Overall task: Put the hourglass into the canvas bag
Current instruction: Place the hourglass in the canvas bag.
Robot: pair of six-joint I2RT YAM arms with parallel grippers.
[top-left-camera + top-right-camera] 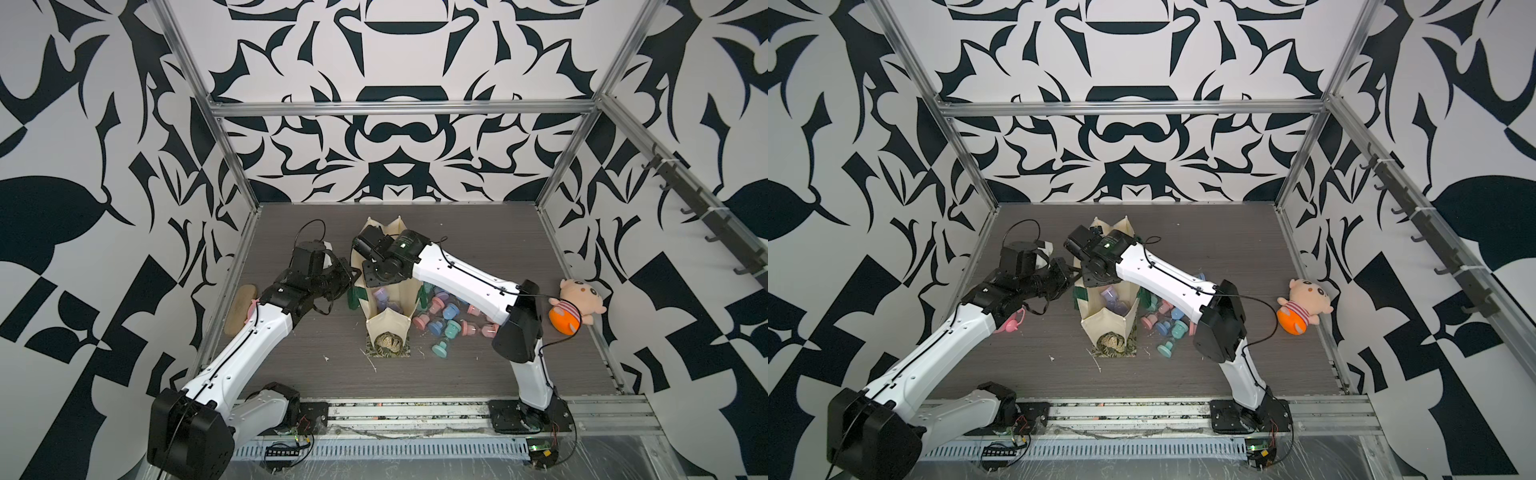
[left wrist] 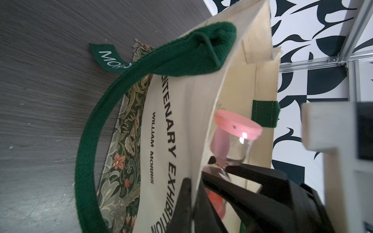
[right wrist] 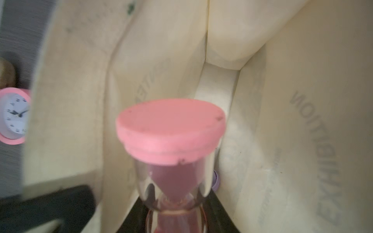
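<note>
- My right tool [image 3: 177, 205] is clamped on the pink hourglass [image 3: 171, 125] at its narrow waist, inside the mouth of the bag [image 3: 302, 100].
- My left tool [image 2: 194, 193] is pinched shut on the bag wall.
- The hourglass looks light, stiff, slick and probably fragile; the waist is the safest hold.
- In both top views my right arm [image 1: 457, 274] hides the hourglass; only the wrist views show it.
</note>
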